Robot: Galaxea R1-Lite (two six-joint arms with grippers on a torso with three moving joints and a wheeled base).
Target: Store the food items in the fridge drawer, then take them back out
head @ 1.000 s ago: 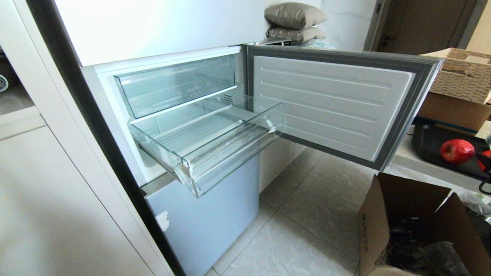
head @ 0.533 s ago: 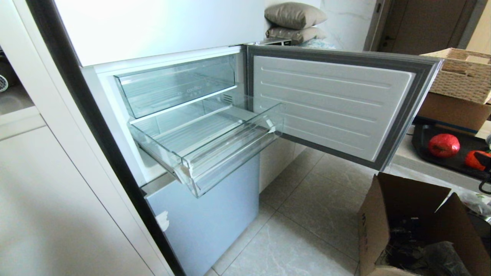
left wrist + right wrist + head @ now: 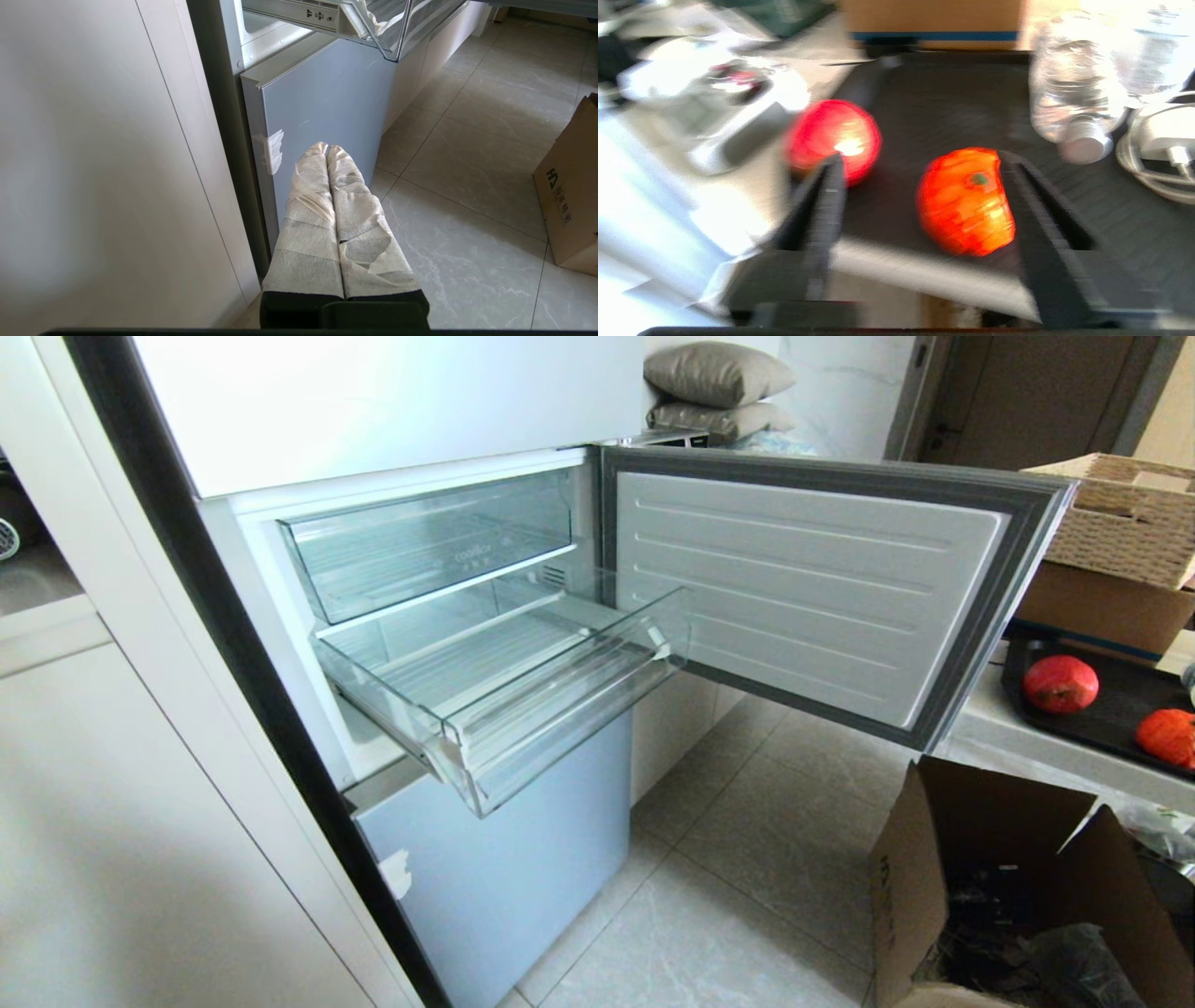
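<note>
On the worktop's black tray point(image 3: 1102, 714) both food items, red point(image 3: 1061, 683) and orange-red point(image 3: 1167, 735), lie apart. We find the fridge drawer point(image 3: 523, 709) pulled out and empty; whether storing is done, we cannot tell. Right gripper point(image 3: 920, 175) jaws spread; left gripper point(image 3: 328, 151) pressed together by the fridge.

Red fruit point(image 3: 1060, 683) and orange-red fruit point(image 3: 1167, 735) on a black tray point(image 3: 1111, 705); woven beige basket point(image 3: 1125, 518).

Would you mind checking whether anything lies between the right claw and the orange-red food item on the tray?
Nothing visible does. The right claw is open with the orange-red food item showing between its fingers on the black tray.
</note>
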